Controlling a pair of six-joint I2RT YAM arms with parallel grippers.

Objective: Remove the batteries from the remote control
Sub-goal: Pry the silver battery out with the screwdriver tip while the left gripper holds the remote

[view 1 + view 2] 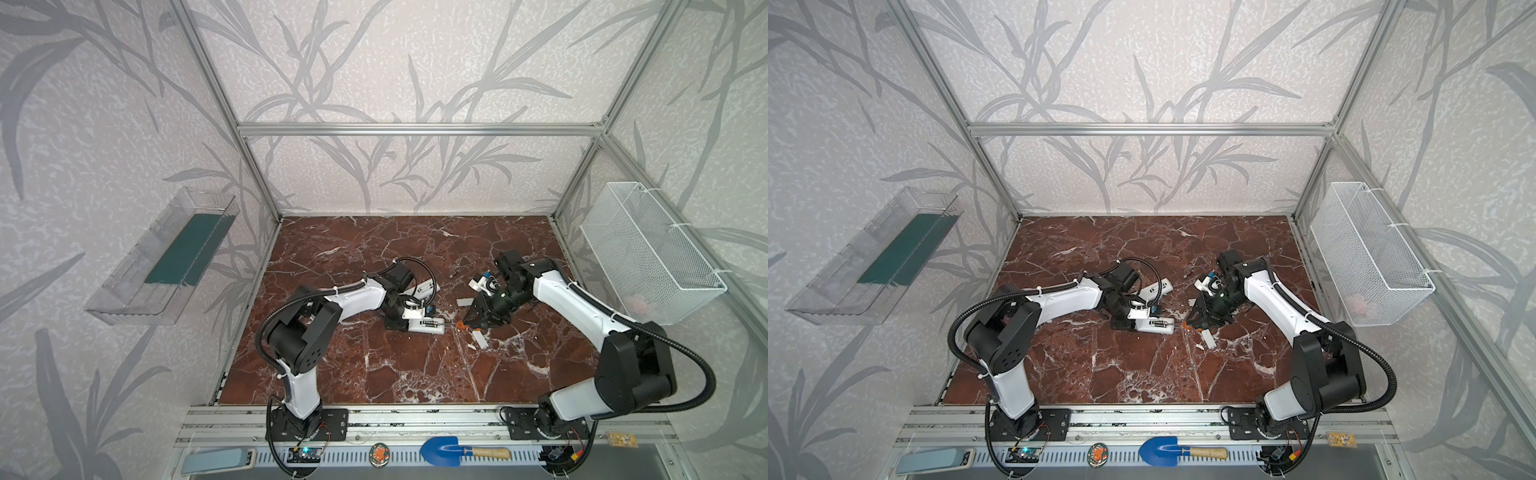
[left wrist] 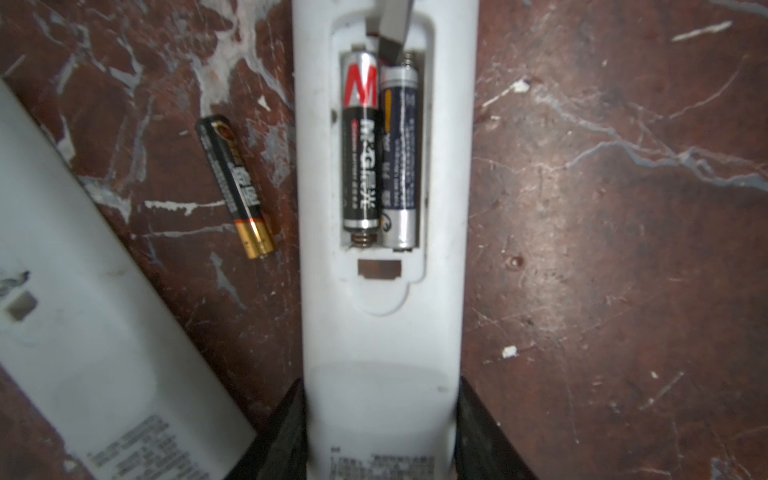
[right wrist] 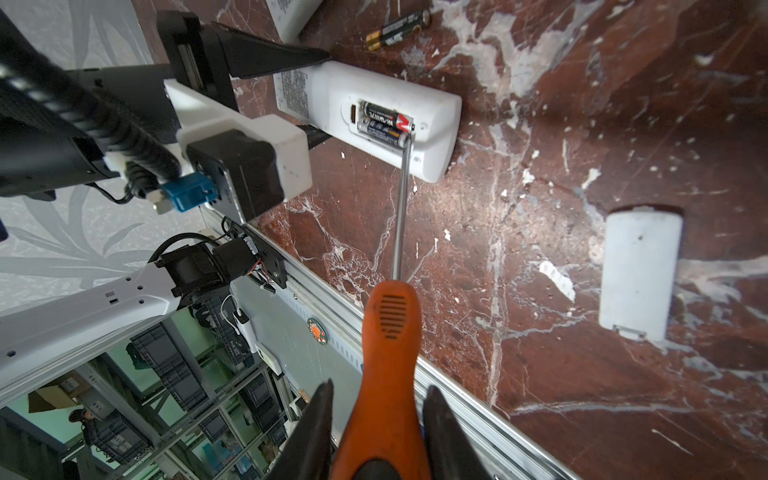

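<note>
Two cells sit side by side in the open compartment of the remote control [image 2: 382,332]: a black-and-red battery [image 2: 360,141] and a blue-and-silver battery [image 2: 400,158], both lengthwise and touching each other. The remote control lies back-up around the middle of the bench [image 1: 374,374], its cover off.

The left claw [image 2: 380,384] pinches the remote control across its width at the end away from the compartment, one finger on each long side. The flat tip of a screwdriver [image 3: 388,332] rests at the compartment's far end, at the ends of the two cells. The right claw [image 3: 380,395] is pressed onto its orange handle from both sides.

A loose battery [image 2: 237,187], black with a gold end, lies on the bench just beside the remote control, not touching it. Beyond it, toward the bench's back edge, a second remote [image 2: 83,332] lies at an angle. A white cover [image 3: 640,270] lies flat on the bench, off toward the right edge, apart from the remote control.
</note>
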